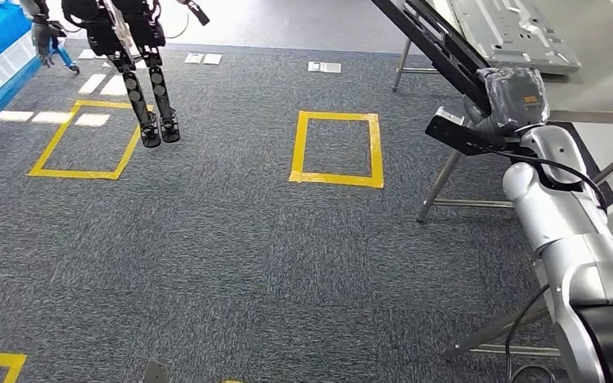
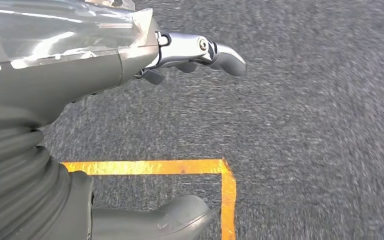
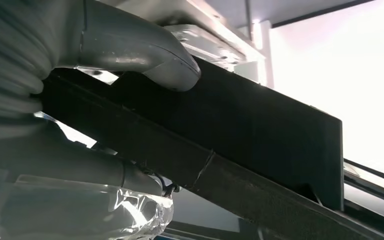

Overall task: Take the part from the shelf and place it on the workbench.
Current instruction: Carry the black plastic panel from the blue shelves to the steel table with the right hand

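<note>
Risk sits mostly with your right hand point(image 1: 504, 100): its thick grey thumb point(image 3: 145, 50) lies on the upper face of the long black flat part point(image 3: 240, 135) and the fingers pass beneath it, so the hand grips the part near one end. In the head view that black part point(image 1: 439, 44) runs slanted up and away from the hand, beside the steel-legged workbench point(image 1: 599, 92) where a grey stamped metal panel point(image 1: 515, 32) lies. Judging by that long overhang, the part could twist or slide in the grip, or its far end could strike the panel or bench edge as you bring it over. Your left hand point(image 2: 200, 50) hangs over grey carpet and a yellow tape corner point(image 2: 225, 172), fingers apart, holding nothing
</note>
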Tool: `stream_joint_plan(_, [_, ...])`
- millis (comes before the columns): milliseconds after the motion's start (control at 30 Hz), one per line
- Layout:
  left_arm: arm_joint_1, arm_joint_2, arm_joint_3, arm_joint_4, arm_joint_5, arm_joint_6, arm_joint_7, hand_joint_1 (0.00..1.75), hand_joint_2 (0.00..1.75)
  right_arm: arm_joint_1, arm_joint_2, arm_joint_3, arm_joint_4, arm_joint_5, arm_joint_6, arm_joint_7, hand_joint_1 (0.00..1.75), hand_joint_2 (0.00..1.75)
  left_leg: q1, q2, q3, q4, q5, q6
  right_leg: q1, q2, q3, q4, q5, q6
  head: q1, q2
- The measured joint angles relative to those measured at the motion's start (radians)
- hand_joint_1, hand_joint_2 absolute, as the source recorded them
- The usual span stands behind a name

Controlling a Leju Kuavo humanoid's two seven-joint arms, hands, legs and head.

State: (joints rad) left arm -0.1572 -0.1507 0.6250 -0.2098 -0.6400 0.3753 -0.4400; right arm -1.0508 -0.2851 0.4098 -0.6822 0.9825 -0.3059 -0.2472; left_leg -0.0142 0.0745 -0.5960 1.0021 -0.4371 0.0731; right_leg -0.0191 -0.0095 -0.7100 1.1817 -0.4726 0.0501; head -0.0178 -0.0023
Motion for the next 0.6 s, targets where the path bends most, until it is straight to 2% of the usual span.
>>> stream_joint_plan(33, [0.0,0.0,0.0,0.0,0.0,0.0,-0.002,0.0,1.75,-0.001,-0.001,-0.002,-0.002,0.0,0.0,0.001,1.69,1.75,-0.002,0.012,-0.001,0.003,-0.002,-0.003,0.003,-0.028,0.042,-0.071,0.017,0.003,0.001,0.0])
stream_joint_plan(100, [-0.001,0.0,0.0,0.0,-0.001,-0.002,-0.007,0.0,1.75,-0.003,-0.002,-0.006,-0.006,0.0,0.0,0.002,1.69,1.75,-0.009,0.035,-0.003,0.01,-0.008,-0.011,0.01,-0.064,0.094,-0.164,0.039,-0.004,0.002,0.0])
stream_joint_plan(133, [-0.001,0.0,0.0,0.0,-0.001,-0.002,-0.009,0.0,1.75,-0.003,-0.005,-0.007,-0.008,0.0,0.0,0.002,1.69,1.75,-0.013,0.047,-0.003,0.012,-0.011,-0.014,0.014,-0.065,0.1,-0.177,0.041,-0.01,0.002,0.0])
stream_joint_plan(167, [-0.001,0.0,0.0,0.0,-0.001,-0.001,-0.011,0.0,1.75,-0.002,-0.007,-0.008,-0.009,0.0,0.0,0.003,1.69,1.75,-0.013,0.059,-0.003,0.014,-0.013,-0.017,0.015,-0.051,0.098,-0.178,0.045,-0.016,0.001,0.0])
stream_joint_plan(200, [-0.002,0.0,0.0,0.0,-0.001,0.001,-0.013,0.0,1.75,-0.001,-0.01,-0.01,-0.009,0.0,0.0,0.003,1.69,1.75,-0.011,0.063,-0.003,0.017,-0.017,-0.022,0.009,-0.037,0.098,-0.179,0.048,-0.021,0.001,0.0])
stream_joint_plan(233, [-0.002,0.0,0.0,0.0,-0.001,0.003,-0.016,0.0,1.75,-0.002,-0.012,-0.011,-0.009,0.0,0.0,0.003,1.69,1.75,-0.007,0.049,-0.006,0.028,-0.028,-0.028,0.005,-0.024,0.098,-0.181,0.051,-0.027,0.001,0.0])
stream_joint_plan(267, [-0.002,0.001,0.0,0.0,0.0,0.005,-0.019,0.0,1.75,-0.003,-0.012,-0.012,-0.01,0.001,0.0,0.003,1.69,1.75,-0.002,0.021,-0.017,0.057,-0.049,-0.035,0.0,-0.013,0.098,-0.182,0.055,-0.033,0.0,0.0])
stream_joint_plan(333, [0.001,0.001,0.001,0.0,0.0,0.009,-0.026,0.0,1.75,-0.005,-0.007,-0.013,-0.01,0.004,0.0,0.004,1.69,1.75,0.009,-0.046,-0.062,0.17,-0.116,-0.049,-0.005,0.011,0.097,-0.184,0.06,-0.042,-0.002,0.0])
stream_joint_plan(367, [0.003,0.001,0.001,0.0,0.0,0.009,-0.028,0.0,1.75,-0.005,-0.003,-0.012,-0.01,0.005,0.0,0.004,1.69,1.75,0.013,-0.063,-0.091,0.238,-0.148,-0.053,-0.005,0.025,0.096,-0.184,0.061,-0.043,-0.003,0.0])
stream_joint_plan(400, [0.004,0.001,0.001,0.0,0.0,0.01,-0.029,0.0,1.75,-0.005,0.0,-0.012,-0.009,0.006,0.0,0.004,1.69,1.75,0.016,-0.07,-0.113,0.289,-0.165,-0.056,-0.005,0.039,0.095,-0.183,0.062,-0.044,-0.003,0.0])
stream_joint_plan(433, [0.005,0.001,0.001,0.0,0.0,0.01,-0.029,0.0,1.75,-0.005,0.002,-0.012,-0.009,0.006,0.0,0.004,1.69,1.75,0.019,-0.073,-0.122,0.308,-0.164,-0.057,-0.005,0.054,0.095,-0.183,0.063,-0.044,-0.003,0.0])
stream_joint_plan(467, [0.004,0.001,0.001,0.0,0.0,0.01,-0.03,0.0,1.75,-0.005,0.003,-0.012,-0.009,0.007,0.0,0.004,1.69,1.75,0.022,-0.076,-0.113,0.288,-0.144,-0.057,-0.006,0.069,0.094,-0.183,0.064,-0.043,-0.003,0.0])
stream_joint_plan(500, [0.004,0.001,0.001,0.0,0.0,0.01,-0.032,0.0,1.75,-0.005,0.004,-0.012,-0.009,0.007,0.0,0.003,1.69,1.75,0.025,-0.083,-0.088,0.237,-0.112,-0.057,-0.007,0.082,0.095,-0.183,0.066,-0.042,-0.003,0.0])
stream_joint_plan(567, [0.004,0.001,0.001,0.0,0.0,0.011,-0.044,0.0,1.75,-0.007,0.005,-0.012,-0.009,0.007,-0.001,0.004,1.69,1.75,0.034,-0.129,-0.023,0.101,-0.052,-0.059,-0.007,0.107,0.09,-0.18,0.069,-0.035,-0.002,0.0])
stream_joint_plan(600, [0.005,0.001,0.001,0.0,0.0,0.012,-0.054,0.0,1.75,-0.008,0.005,-0.013,-0.009,0.008,-0.001,0.005,1.69,1.75,0.035,-0.146,-0.003,0.058,-0.038,-0.058,-0.007,0.118,0.086,-0.18,0.072,-0.029,-0.002,0.0])
